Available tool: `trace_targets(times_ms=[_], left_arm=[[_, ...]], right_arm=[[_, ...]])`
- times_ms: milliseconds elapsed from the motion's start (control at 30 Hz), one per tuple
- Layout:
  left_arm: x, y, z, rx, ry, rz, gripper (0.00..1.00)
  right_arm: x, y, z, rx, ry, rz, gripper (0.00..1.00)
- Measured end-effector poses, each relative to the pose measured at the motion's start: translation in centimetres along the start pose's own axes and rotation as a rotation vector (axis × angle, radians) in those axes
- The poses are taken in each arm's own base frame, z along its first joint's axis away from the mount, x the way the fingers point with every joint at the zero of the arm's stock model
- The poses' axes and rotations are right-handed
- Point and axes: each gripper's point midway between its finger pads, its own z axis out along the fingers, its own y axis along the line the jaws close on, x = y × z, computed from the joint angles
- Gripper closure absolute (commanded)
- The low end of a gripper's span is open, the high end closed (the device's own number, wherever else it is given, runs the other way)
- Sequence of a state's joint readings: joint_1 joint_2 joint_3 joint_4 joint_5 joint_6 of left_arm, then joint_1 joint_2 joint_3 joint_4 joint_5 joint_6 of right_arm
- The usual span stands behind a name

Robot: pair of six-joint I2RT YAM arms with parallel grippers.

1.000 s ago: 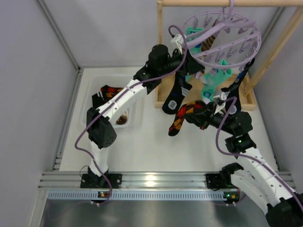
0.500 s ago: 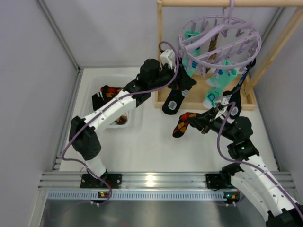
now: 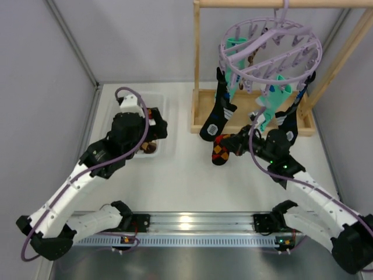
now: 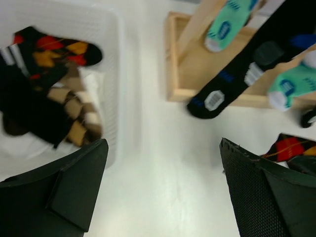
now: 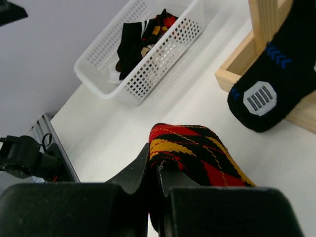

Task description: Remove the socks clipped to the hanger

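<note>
The pale-purple hanger [image 3: 271, 49] hangs from the wooden rack's top bar. Clipped to it are a dark sock with blue patches [image 3: 218, 111] [image 4: 232, 74] [image 5: 269, 89] and mint-green socks [image 3: 269, 105] [image 4: 229, 22]. My right gripper [image 3: 236, 143] [image 5: 157, 168] is shut on a black sock with red and yellow diamonds [image 3: 220, 149] [image 5: 197, 153], which hangs free of the hanger in front of the rack, just above the table. My left gripper [image 3: 156, 125] [image 4: 163, 182] is open and holds nothing, at the right edge of the white basket [image 3: 165, 111] [image 4: 111, 74].
The basket [image 5: 148, 64] holds several socks, among them another with diamonds [image 4: 54, 49]. The wooden rack [image 3: 197, 58] with its flat base [image 4: 197, 74] [image 5: 237, 69] stands at the back right. Grey walls enclose the table on the left and right.
My left gripper has opened, and its arm has drawn back from the hanger to the basket. The diamond sock moved slightly left with my right gripper. The hanger swung back level.
</note>
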State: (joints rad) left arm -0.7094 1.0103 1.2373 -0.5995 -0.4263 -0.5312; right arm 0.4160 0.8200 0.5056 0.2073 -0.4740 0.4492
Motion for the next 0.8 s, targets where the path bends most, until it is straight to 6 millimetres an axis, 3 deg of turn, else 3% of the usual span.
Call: trace_targets(times_ms=[100,267,333,467,533,567,633,667,767,800], left_arm=[[1.5,3.5,-2.6,-0.09,0.032,0.035,0.02],[1.2,6.3,-7.6,-0.073,-0.01,0.055,0.02],[0.6,7.0,-9.5,-0.052,-0.049,0.047,0.02],[-0.4,8.4,-12.5,-0.029,-0.124,0.025,0.02],[-0.5,9.0,-13.2,-0.037,-0.131,0.028,0.02],[-0.6,9.1,-13.4,-0.042,-0.134,0.031,0.02],[-0.8,9.3,-13.7,-0.048,-0.136,0.034,0.02],[-0.8,9.4,-13.8,-0.05,-0.133,0.037,0.02],[-0.7,9.5,-14.0,-0.05,-0.122,0.042,0.02],[-0.5,9.5,-14.0,-0.05,-0.116,0.045,0.02]], right_arm=[[-0.4,2.0,3.0,-0.024,0.041,-0.007,1.0],[-2.9,8.0,10.3,-0.106,0.056,-0.063,1.0],[-4.4,10.7,14.5,-0.143,0.051,-0.095,1.0],[-6.1,14.3,23.0,-0.196,0.05,-0.159,0.97],[-6.2,15.3,26.9,-0.207,0.058,-0.184,0.82],[-5.8,15.5,28.8,-0.209,0.072,-0.195,0.61],[-4.4,15.1,31.8,-0.201,0.104,-0.22,0.42],[-3.1,14.6,32.9,-0.189,0.139,-0.231,0.25],[0.4,12.8,33.3,-0.143,0.244,-0.253,0.01],[1.0,12.4,33.1,-0.132,0.266,-0.258,0.01]])
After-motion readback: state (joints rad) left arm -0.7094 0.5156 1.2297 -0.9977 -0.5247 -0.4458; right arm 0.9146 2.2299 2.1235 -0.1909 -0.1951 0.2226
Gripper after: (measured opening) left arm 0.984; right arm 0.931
